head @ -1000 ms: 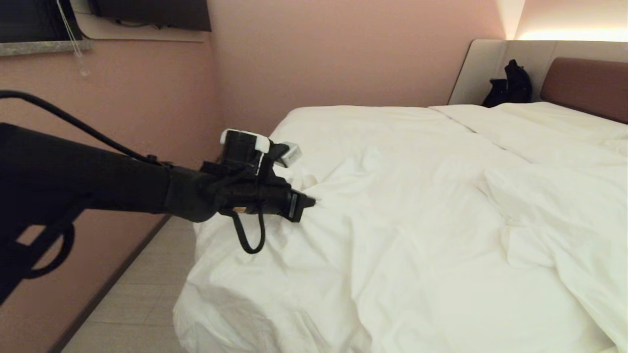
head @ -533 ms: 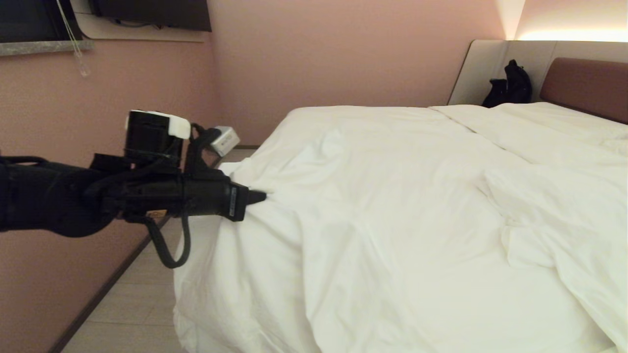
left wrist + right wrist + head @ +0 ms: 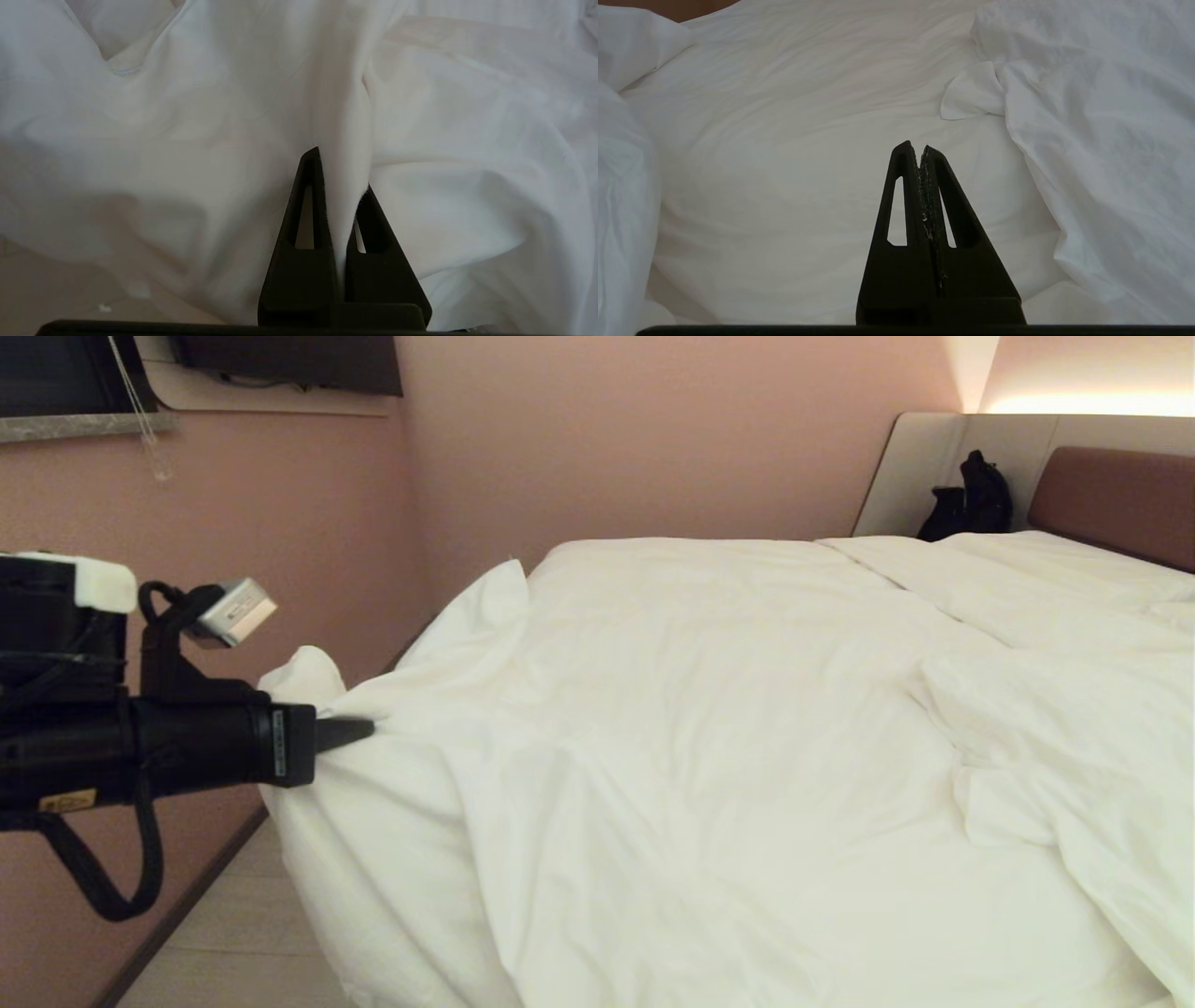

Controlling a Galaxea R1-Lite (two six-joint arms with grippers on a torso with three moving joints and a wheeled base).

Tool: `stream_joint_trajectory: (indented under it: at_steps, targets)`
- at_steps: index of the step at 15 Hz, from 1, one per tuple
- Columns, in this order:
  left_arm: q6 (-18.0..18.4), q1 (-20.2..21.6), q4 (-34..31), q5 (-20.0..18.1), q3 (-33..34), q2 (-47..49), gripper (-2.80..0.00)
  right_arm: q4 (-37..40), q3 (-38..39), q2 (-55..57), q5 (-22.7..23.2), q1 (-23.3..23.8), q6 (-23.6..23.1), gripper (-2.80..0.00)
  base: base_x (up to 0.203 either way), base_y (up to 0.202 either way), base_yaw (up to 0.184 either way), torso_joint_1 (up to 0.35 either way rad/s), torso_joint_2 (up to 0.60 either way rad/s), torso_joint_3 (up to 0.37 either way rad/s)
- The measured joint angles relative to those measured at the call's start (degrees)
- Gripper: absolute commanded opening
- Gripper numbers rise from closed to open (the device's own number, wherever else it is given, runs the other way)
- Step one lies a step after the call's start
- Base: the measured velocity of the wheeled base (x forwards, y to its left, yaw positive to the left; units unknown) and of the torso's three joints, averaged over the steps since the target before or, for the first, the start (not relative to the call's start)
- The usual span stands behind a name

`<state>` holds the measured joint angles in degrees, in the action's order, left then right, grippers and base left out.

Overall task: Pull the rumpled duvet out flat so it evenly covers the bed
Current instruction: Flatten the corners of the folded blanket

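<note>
head view: left gripper (image 3: 359,732) sat at 9 o'clock, pointing level twd the bed (image 3: 1111,490), fingers pinched tight on a fold of the duvet (image 3: 709,737). the cloth ran in a taut ridge from the tips out to 3 o'clock and draped down off the bed's near-left side twd 7 o'clock, over the pale floor (image 3: 233,943). a loose peak of duvet stood up just behind the gripper, another at 11 o'clock by the pink wall (image 3: 635,429). duvet covered most of the mattress, w/ a rumpled bunch at 3–4 o'clock. flat white bedding (image 3: 1027,579) lay at 1–2 o'clock below the reddish-brown headboard (image 3: 1116,499); a black bag (image 3: 971,499) sat at 1 o'clock against the beige panel. right arm not in this view.

left wrist view: left gripper (image 3: 343,186) at 6 o'clock, both fingers (image 3: 308,205) clamped on a vertical pleat of white duvet (image 3: 467,140) running up to 12 o'clock; cloth sagged either side, a bit of floor at 8 o'clock.

right wrist view: right gripper (image 3: 922,151) at 6 o'clock, fingers pressed together on nothing, hanging over smooth white bedding (image 3: 784,163); a wrinkled duvet edge (image 3: 1101,140) lay at 2–4 o'clock.
</note>
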<state>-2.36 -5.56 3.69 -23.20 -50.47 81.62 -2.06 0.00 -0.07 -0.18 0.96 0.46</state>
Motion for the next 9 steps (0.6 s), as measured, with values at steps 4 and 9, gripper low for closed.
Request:
stream_joint_trajectory:
  at_steps: [4,9]
  targets:
    - [-0.13,1.07,-2.27,-0.04,8.17,-5.84,-2.80,-0.02,0.00,0.00,-0.03,0.00,0.00,-2.80,0.000,0.000,0.000,0.000,0.00,0.000]
    - [-3.00,1.63,-2.39,2.39,15.59,-11.68,-2.80,-0.02,0.00,0.00,0.01,0.00,-0.01,-2.80,0.000,0.000,0.000,0.000,0.00,0.000]
